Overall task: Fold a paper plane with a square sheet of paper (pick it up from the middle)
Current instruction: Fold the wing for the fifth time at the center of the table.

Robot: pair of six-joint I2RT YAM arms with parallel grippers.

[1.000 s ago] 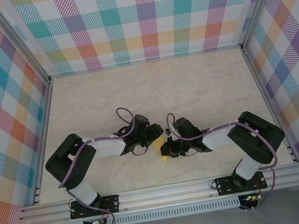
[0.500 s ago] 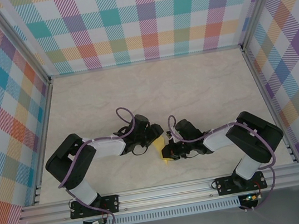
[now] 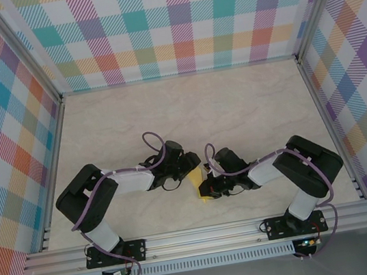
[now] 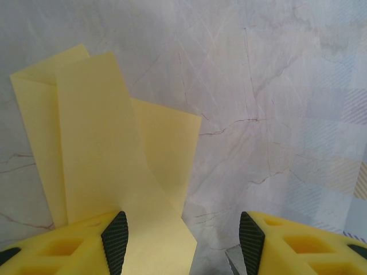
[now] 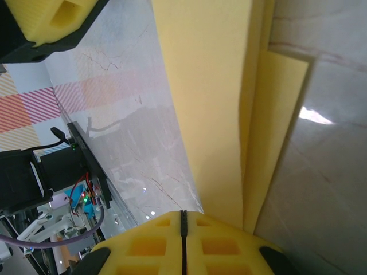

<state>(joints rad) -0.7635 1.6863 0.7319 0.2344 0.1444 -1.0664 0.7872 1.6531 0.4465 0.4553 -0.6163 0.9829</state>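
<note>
Asking: what is shown on the left, and how far along can the folding be judged to be?

Answering: seen from above, the left gripper [image 3: 189, 168] is reached in toward the middle of the pale marbled table [image 3: 247, 100], just beside the square sheet of paper [image 3: 200, 178]. In the left wrist view its jaws are held apart, with the black pads [image 4: 115, 235] at either side and nothing clamped between them. The bright-yellow paper is seen already folded into long narrow layers. A raised middle strip runs down past the left pad, and lower flaps lie flat on the table on either side of it.

Asking: and what is shown on the right?

Answering: the right gripper [image 3: 207, 188] is set at the near end of the paper, close to the left one. In the right wrist view its fingers [image 5: 149, 246] are closed together, and the folded layers are met at their tips. Whether a layer is nipped between them cannot be told.

Asking: what is done, then, and what is left?

Answering: several lengthwise folds are judged to be done. No pointed nose, spread wings or centre crease of a paper plane can be made out, so the shaping and final creasing are judged to be left.
</note>
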